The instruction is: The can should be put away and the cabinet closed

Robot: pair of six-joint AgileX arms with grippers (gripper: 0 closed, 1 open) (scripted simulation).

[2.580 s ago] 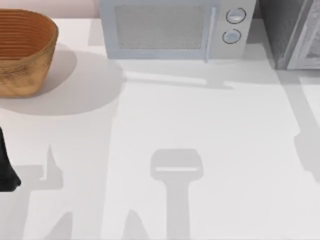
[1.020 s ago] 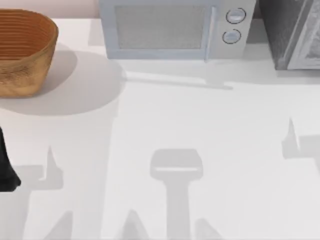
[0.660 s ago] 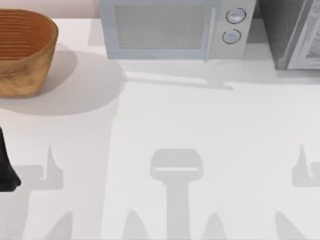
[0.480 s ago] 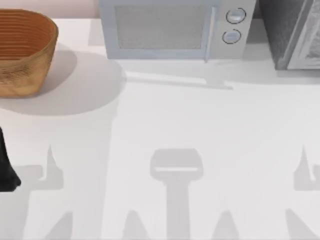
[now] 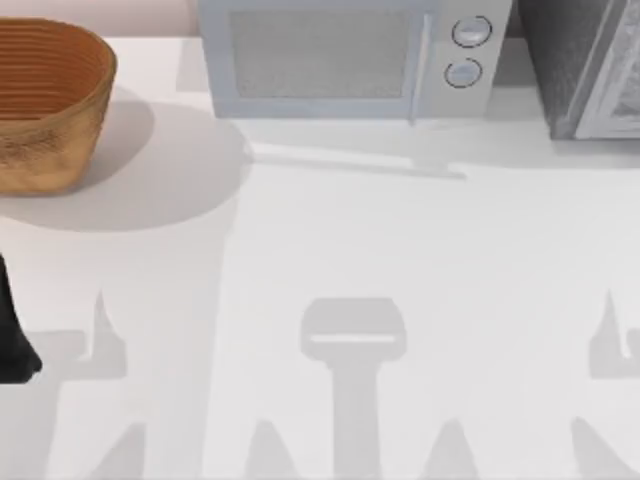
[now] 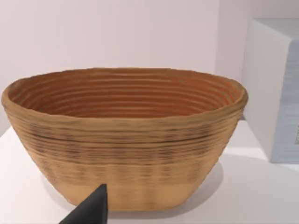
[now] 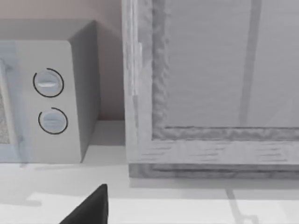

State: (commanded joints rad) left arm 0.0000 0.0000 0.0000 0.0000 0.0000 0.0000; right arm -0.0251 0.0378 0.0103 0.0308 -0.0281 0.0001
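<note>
The can is out of view. The grey cabinet (image 5: 585,70) stands at the table's back right corner. In the right wrist view its pale panelled front (image 7: 210,93) faces the camera and looks flat against its frame. A dark tip of my right gripper (image 7: 91,207) shows in front of the cabinet, well short of it and touching nothing. My left arm (image 5: 12,340) is parked at the table's left edge. The dark tip of my left gripper (image 6: 91,210) points at the wicker basket (image 6: 124,140).
A white microwave (image 5: 345,60) with two round knobs stands at the back centre, door shut, just left of the cabinet. The brown wicker basket (image 5: 45,105) sits at the back left with nothing inside. Arm shadows lie across the white table (image 5: 400,250).
The right arm's shadow has slid from beside the cabinet toward the table's front right, then come to rest. The left arm, basket, microwave and cabinet have not moved.
</note>
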